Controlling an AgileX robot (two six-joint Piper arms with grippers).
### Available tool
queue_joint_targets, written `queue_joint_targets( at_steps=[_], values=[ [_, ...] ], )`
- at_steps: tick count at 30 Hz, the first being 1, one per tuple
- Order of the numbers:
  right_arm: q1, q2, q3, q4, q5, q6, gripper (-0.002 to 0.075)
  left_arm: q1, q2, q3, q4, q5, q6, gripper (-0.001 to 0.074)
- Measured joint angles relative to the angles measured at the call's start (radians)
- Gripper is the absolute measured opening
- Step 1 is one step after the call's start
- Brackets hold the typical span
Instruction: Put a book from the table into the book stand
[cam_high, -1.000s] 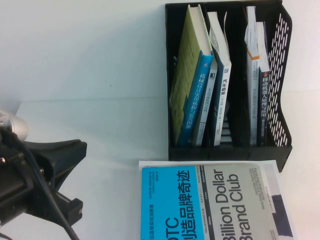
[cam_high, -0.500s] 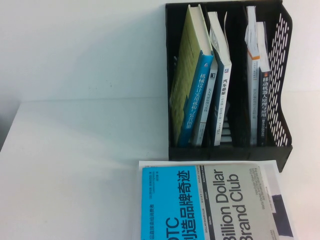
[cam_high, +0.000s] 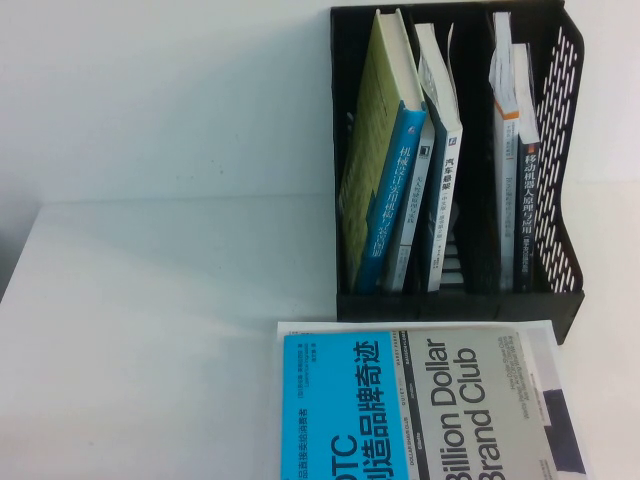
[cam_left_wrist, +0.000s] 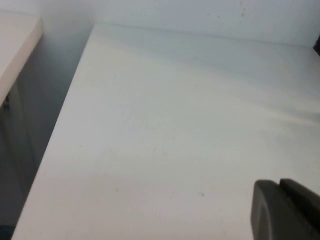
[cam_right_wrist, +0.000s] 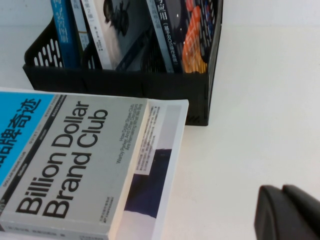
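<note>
Black plastic book stand (cam_high: 450, 305): stands at the back of the white counter (cam_high: 150, 350), open side facing the robot, with upright dividers and slotted side walls.
Dark navy book (cam_high: 527, 215): upright in the stand's rightmost compartment, dark spine outward; the right wrist view shows the orange shapes on its cover (cam_right_wrist: 192, 35).
Other slots: a green-covered book with a blue spine (cam_high: 385, 200) leans in the left compartment, with more volumes beside it.
Grey "Billion Dollar Brand Club" book (cam_high: 470, 400): lies flat on the counter just in front of the stand, with a cyan-blue cover panel (cam_high: 330, 400) on its left; the two are one volume.
Left gripper (cam_left_wrist: 287, 212): outside the high view; its dark tip shows over bare counter in the left wrist view; closed.
Right gripper (cam_right_wrist: 290, 215): outside the high view; its dark tip is over bare counter to the right of the grey book; closed.
</note>
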Motion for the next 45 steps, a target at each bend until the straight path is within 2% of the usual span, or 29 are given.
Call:
queue_joint_targets(
  at_steps=[16, 27, 45],
  values=[
    [0.0, 0.0, 0.002, 0.005, 0.0, 0.0, -0.0001, -0.006, -0.003, 0.0, -0.019, -0.006, 0.257, -0.0001],
    [0.0, 0.0, 0.002, 0.006, 0.0, 0.0, -0.0001, 0.03, -0.003, 0.0, -0.021, -0.006, 0.244, -0.0001],
    [0.0, 0.0, 0.002, 0.008, -0.002, 0.0, -0.0001, 0.03, -0.003, 0.0, -0.029, -0.006, 0.286, -0.0002]
  ],
)
